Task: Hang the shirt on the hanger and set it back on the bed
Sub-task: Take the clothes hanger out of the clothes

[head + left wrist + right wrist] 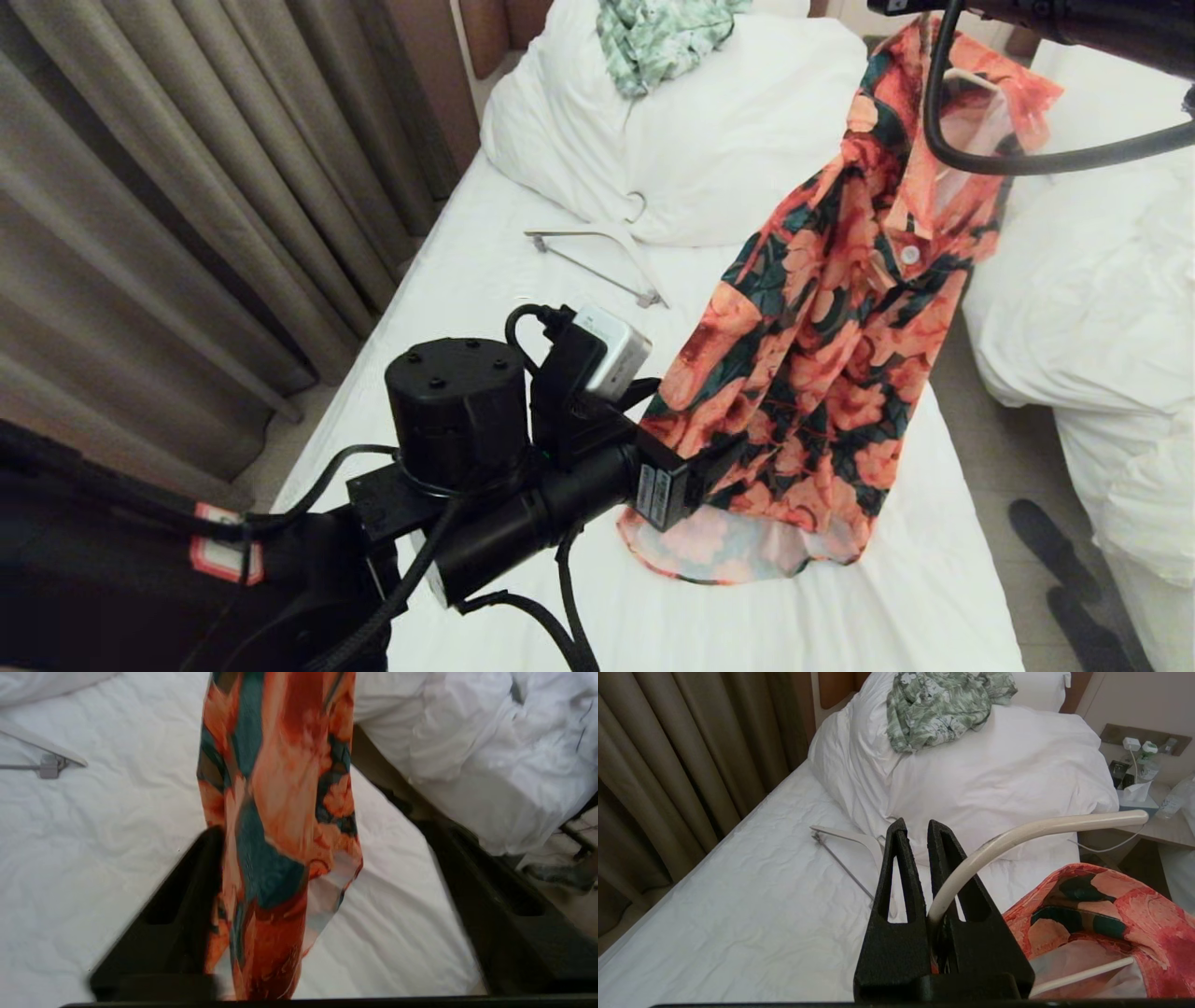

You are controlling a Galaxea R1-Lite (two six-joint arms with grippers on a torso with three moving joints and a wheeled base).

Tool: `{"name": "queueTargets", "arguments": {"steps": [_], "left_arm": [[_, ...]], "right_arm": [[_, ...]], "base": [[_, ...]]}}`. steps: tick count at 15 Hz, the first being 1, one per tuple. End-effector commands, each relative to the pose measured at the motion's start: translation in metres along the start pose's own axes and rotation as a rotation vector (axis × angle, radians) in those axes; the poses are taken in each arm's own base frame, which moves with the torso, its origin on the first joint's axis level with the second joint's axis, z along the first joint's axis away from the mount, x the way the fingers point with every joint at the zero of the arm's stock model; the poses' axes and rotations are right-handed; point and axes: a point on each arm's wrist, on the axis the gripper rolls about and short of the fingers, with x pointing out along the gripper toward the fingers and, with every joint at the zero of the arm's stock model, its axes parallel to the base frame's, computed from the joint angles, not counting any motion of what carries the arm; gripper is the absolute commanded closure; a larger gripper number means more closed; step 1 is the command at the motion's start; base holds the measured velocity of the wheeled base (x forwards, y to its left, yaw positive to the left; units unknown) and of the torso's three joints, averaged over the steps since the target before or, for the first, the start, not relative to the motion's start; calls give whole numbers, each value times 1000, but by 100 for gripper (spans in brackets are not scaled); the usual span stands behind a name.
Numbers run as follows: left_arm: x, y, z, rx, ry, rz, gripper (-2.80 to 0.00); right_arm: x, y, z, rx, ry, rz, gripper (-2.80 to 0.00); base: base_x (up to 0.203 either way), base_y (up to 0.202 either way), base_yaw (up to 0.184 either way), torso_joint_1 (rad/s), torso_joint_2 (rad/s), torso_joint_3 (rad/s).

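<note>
The flowered shirt [822, 355] hangs over the bed [485, 308] from the cream hanger [971, 79], whose shoulder shows inside the collar. Its hem rests on the sheet. My right gripper [917, 828] is shut on the hanger's curved hook [1031, 833], with the shirt's collar [1092, 914] just beside it. My left gripper [709, 467] is low at the shirt's bottom edge. In the left wrist view the left gripper [327, 830] stands open, and a loose fold of the shirt [280, 788] hangs between its fingers, brushing one finger [187, 896].
A thicker white hanger with a grey bar [597, 257] lies on the sheet below the big pillow [728, 149]. Mint-green cloth [653, 33] sits on the pillow. Another bed with heaped bedding [1102, 280] stands to the right, dark shoes [1055, 551] on the floor between. Curtains [187, 187] hang left.
</note>
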Motion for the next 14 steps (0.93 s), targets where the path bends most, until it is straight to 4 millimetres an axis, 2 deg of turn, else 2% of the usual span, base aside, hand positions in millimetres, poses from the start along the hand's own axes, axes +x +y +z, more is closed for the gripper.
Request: {"name": "queueTargets", "arguments": {"steps": [1, 5, 9, 12, 14], "left_arm": [[5, 0, -6, 9, 10, 1, 0], [5, 1, -3, 8, -5, 7, 0], [6, 21, 4, 1, -29, 68, 0], [2, 26, 23, -99, -99, 85, 0], [2, 31, 24, -100, -101, 106, 0]], "right_arm": [[0, 0, 0, -1, -1, -2, 0], [0, 0, -1, -3, 5, -1, 0], [1, -2, -3, -5, 9, -9, 0], [3, -8, -3, -11, 5, -30, 0], [4, -14, -3, -16, 3, -48, 0]], "base": [[0, 0, 0, 0, 0, 0], [0, 0, 0, 0, 0, 0], [0, 0, 0, 0, 0, 0], [0, 0, 0, 0, 0, 0], [0, 0, 0, 0, 0, 0]]}}
